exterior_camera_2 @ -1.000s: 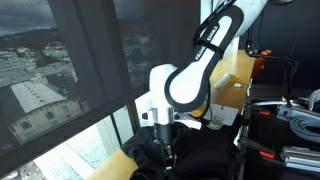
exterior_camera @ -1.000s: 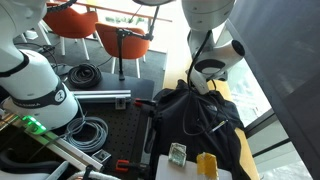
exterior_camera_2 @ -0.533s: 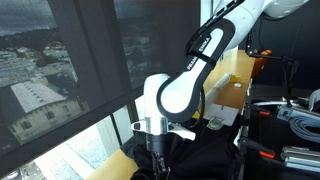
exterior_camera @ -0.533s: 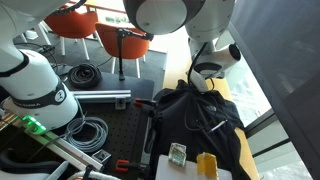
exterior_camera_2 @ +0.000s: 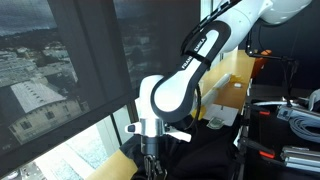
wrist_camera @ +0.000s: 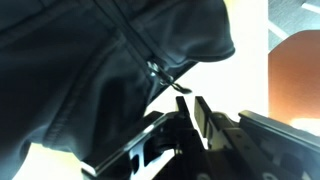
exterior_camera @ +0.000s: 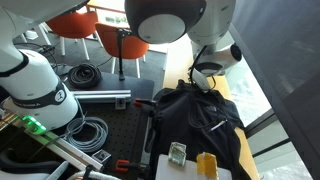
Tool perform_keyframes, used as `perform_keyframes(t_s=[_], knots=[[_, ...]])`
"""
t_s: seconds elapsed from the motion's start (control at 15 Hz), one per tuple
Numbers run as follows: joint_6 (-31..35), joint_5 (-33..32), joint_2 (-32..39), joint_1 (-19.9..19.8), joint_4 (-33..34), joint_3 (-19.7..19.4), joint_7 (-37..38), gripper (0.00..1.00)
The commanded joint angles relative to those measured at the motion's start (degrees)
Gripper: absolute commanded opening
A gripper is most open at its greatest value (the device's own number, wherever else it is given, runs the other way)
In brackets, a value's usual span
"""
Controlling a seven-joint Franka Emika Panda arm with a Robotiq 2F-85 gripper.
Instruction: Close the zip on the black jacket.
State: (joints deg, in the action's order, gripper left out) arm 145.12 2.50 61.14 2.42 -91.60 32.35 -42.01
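Observation:
The black jacket (exterior_camera: 195, 118) lies rumpled on the table beside the window and also shows in the other exterior view (exterior_camera_2: 205, 165). In the wrist view it (wrist_camera: 70, 70) fills the upper left, with the zip (wrist_camera: 135, 45) running down to a small metal pull (wrist_camera: 168, 80). My gripper (wrist_camera: 190, 101) sits just below the pull, its jaws almost together with a thin gap, the pull's tab reaching their tips. In both exterior views the gripper (exterior_camera_2: 151, 166) (exterior_camera: 203, 86) is down at the jacket's far end, away from the white box.
A white robot base (exterior_camera: 35, 90) and coiled black cables (exterior_camera: 88, 132) stand beside the jacket. A white box with small items (exterior_camera: 190, 157) lies at the near edge. Orange chairs (exterior_camera: 75, 20) stand behind. The window glass (exterior_camera_2: 60, 70) runs close along the table.
The arm has moved toward the jacket's far end, away from the white box, to the left in the exterior view facing the window, and lowered a little. The jacket has hardly shifted.

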Motion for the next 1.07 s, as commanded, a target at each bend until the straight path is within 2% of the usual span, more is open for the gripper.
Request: perform_keyframes(t_s=[0.0, 0.27, 0.47, 0.73, 1.0], knots=[[-0.10, 2.34, 0.41, -0.68, 0.13, 2.60, -2.90, 0.47], [3.11, 2.33, -4.46, -1.47, -6.31, 2.30, -1.33, 0.76], [5.72, 1.04, -11.19, -1.74, -14.26, -0.72, 1.84, 0.98], [12.73, 0.59, -20.84, -3.61, -26.94, -5.68, 5.51, 1.00], [20.19, -1.32, -29.49, -5.60, -38.39, -12.81, 9.11, 1.00]])
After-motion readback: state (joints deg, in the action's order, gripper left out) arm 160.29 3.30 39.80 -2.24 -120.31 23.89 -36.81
